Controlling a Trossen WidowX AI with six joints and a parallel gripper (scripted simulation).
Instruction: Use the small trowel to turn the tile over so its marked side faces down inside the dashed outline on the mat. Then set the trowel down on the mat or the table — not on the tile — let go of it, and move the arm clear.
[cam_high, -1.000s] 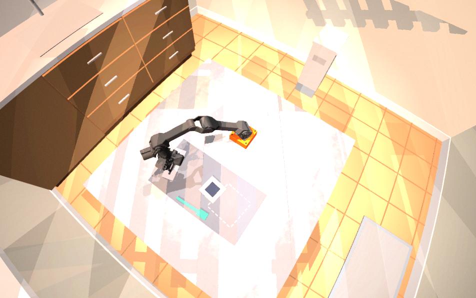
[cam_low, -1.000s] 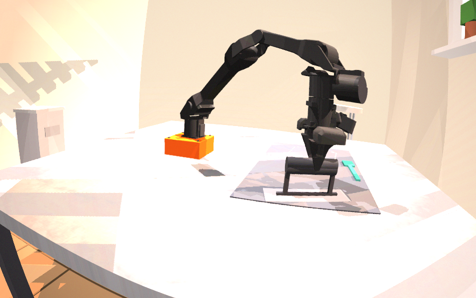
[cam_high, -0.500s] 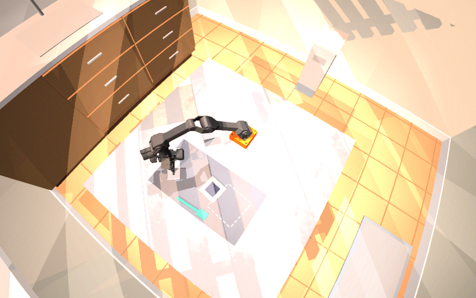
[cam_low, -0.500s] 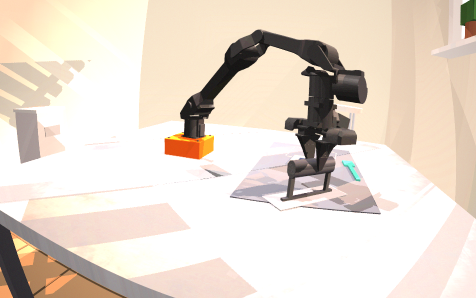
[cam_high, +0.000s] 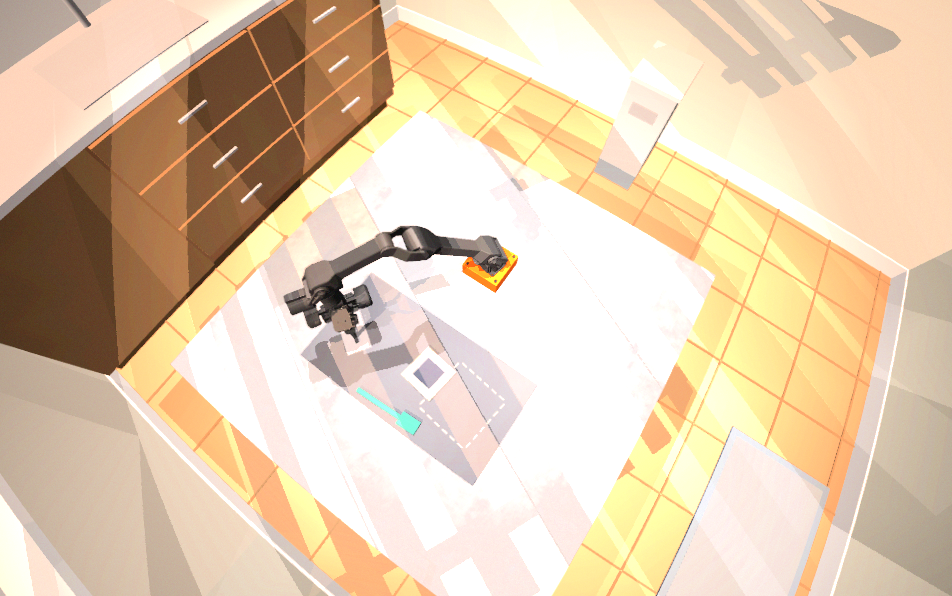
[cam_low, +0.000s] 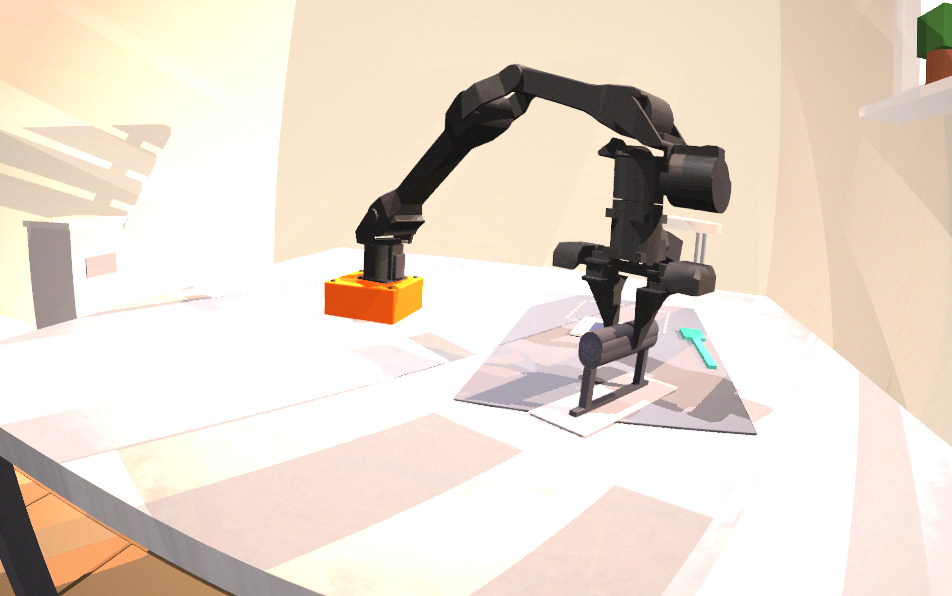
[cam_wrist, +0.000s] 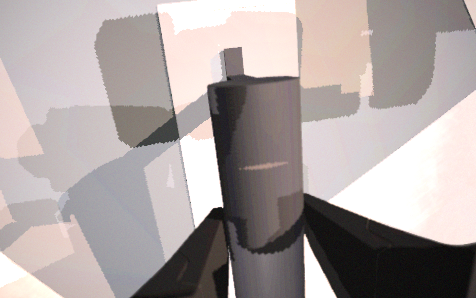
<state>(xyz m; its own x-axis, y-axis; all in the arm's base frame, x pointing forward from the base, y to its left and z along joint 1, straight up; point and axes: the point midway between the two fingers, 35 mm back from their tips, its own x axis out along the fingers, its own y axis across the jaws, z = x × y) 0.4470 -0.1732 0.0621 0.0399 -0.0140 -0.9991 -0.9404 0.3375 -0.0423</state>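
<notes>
My gripper (cam_high: 354, 333) (cam_low: 625, 328) (cam_wrist: 260, 210) is shut on the dark round handle of the trowel (cam_low: 611, 345) (cam_wrist: 257, 165). The handle stands on two posts over a flat white blade (cam_low: 604, 415) (cam_wrist: 200, 190), low over the near left part of the grey mat (cam_high: 512, 400) (cam_low: 505, 379). The white tile (cam_high: 428, 375) (cam_low: 584, 324) lies on the mat with its dark square mark facing up. It lies along one side of the dashed outline (cam_high: 483, 382) and sits mostly outside it. The tile is a short way beyond the trowel.
A teal T-shaped tool (cam_high: 389, 409) (cam_low: 699, 343) lies on the mat beside the tile. The arm's orange base (cam_high: 490, 270) (cam_low: 372, 298) sits on the white table. Brown cabinets (cam_high: 175, 175), a white box (cam_high: 639, 119) and a flat panel (cam_high: 744, 519) stand around the table.
</notes>
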